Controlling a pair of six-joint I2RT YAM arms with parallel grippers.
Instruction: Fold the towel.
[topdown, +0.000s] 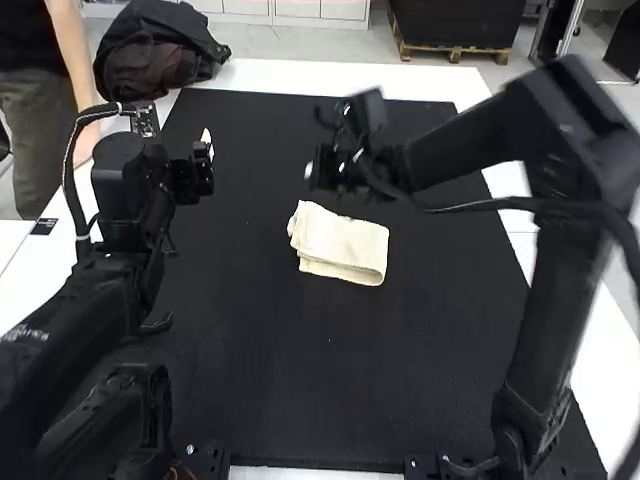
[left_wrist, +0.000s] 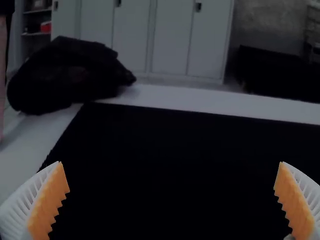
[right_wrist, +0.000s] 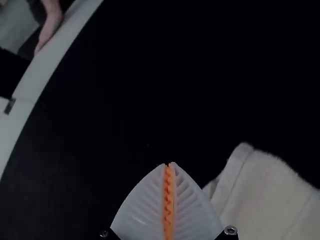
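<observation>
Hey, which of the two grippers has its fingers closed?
The right gripper, the one nearer the folded towel: its orange pads meet with nothing visible between them, while the left gripper is wide open.

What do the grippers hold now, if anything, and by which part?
Nothing: the left gripper is open, the right gripper is shut but empty, and the folded towel lies on the mat.

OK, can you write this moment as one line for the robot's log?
towel: folded, on black mat | left end effector: open, empty | right end effector: shut, empty, near towel
</observation>
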